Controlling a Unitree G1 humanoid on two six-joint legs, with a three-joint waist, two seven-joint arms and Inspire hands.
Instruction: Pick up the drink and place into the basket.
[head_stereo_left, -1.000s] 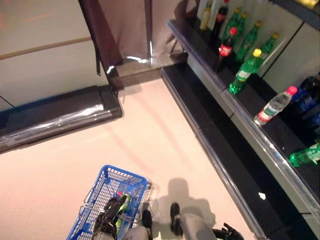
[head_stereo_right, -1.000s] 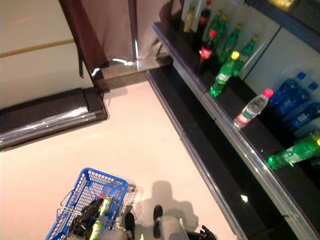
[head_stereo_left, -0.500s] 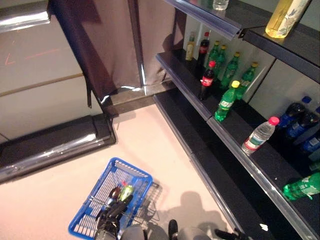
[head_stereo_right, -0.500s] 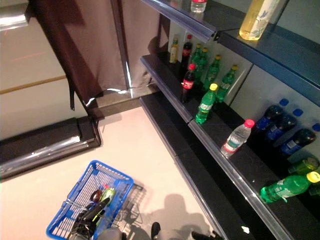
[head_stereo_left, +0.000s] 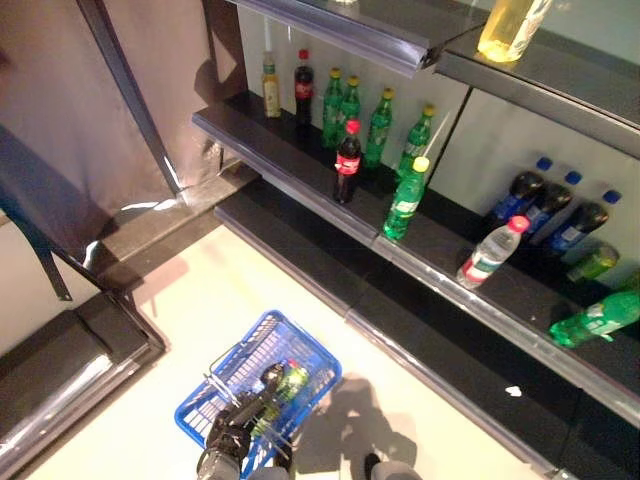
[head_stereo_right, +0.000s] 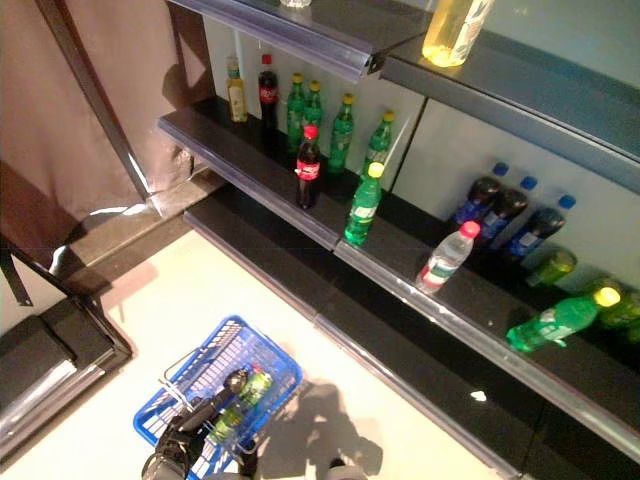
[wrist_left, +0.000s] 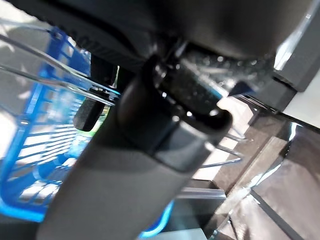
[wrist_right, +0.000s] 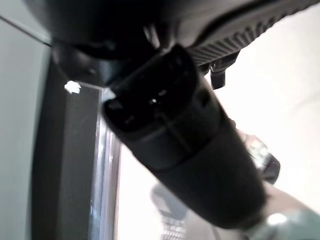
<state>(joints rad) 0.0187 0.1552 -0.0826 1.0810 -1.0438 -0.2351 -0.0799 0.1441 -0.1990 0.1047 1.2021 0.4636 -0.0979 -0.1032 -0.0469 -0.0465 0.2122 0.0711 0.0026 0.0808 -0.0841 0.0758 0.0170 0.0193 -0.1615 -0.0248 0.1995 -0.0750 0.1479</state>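
Observation:
A blue wire basket (head_stereo_left: 305, 346) hangs low over the floor, with my left hand (head_stereo_left: 236, 436) shut on its metal handles. The left wrist view shows the hand (wrist_left: 150, 125) with the handle wires (wrist_left: 60, 80) running past its fingers. A green drink bottle (head_stereo_left: 289, 381) and a dark-capped one (head_stereo_left: 270, 375) lie inside the basket. My right hand (wrist_right: 175, 130) shows only in its own wrist view as a dark bulk and thumb above the floor, with nothing seen in it. More drinks stand on the shelf to the right.
On the black shelf (head_stereo_left: 300, 175) stand a red-capped cola bottle (head_stereo_left: 347, 160), a yellow-capped green bottle (head_stereo_left: 405, 198) and a pink-capped water bottle (head_stereo_left: 489, 256). A green bottle (head_stereo_left: 594, 321) stands at the right. Dark blue-capped bottles (head_stereo_left: 545, 197) stand behind. A brown curtain (head_stereo_left: 90, 110) hangs at left.
The camera has swung up and toward the shelves, so the whole picture has shifted. The basket stays in my left hand. My right hand no longer shows at the eye views' lower edge.

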